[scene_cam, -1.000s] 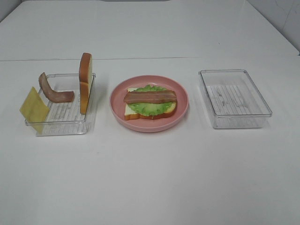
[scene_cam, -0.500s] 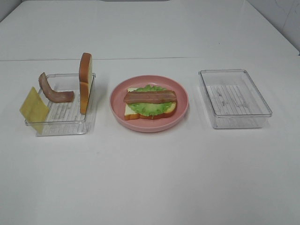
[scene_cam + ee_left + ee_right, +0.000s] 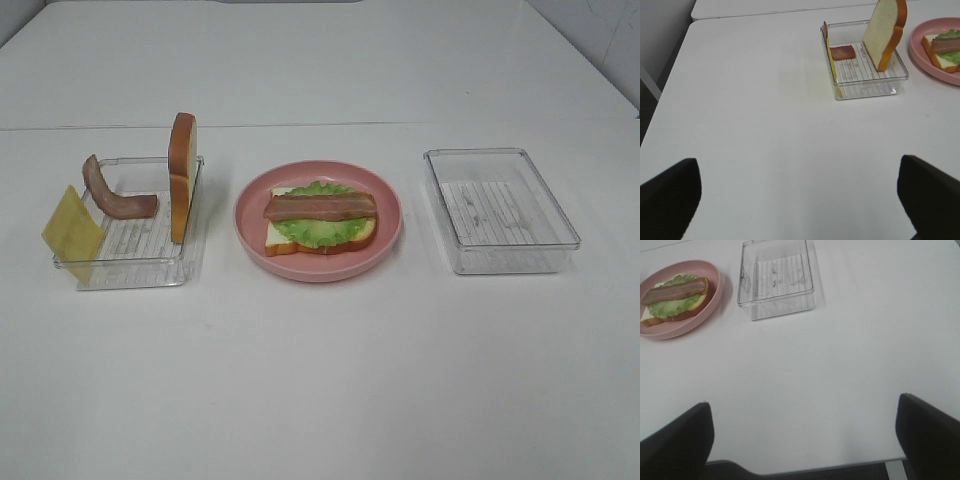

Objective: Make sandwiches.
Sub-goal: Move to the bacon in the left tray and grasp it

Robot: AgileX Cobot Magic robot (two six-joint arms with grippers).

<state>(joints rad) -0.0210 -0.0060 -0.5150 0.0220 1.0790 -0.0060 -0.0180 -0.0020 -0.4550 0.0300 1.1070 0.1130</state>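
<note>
- The left fingers (image 3: 670, 195) were spread wide, holding nothing.
- The cheese square (image 3: 72, 233), a bacon strip (image 3: 118, 195) and a bread slice (image 3: 181, 175) waited in the left tray (image 3: 140, 265).
- The half-made sandwich (image 3: 320, 220) sat on the pink plate (image 3: 320, 268).
- Past the right tray (image 3: 560, 215), the right fingers (image 3: 675, 440) were wide too.
- Nothing had moved, so the cheese probably came next.

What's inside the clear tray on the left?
In the tray: a bread slice standing on edge against the right wall, a curled bacon strip at the back, and a cheese square leaning on the left wall. The gap between bread and wall is hidden.
</note>
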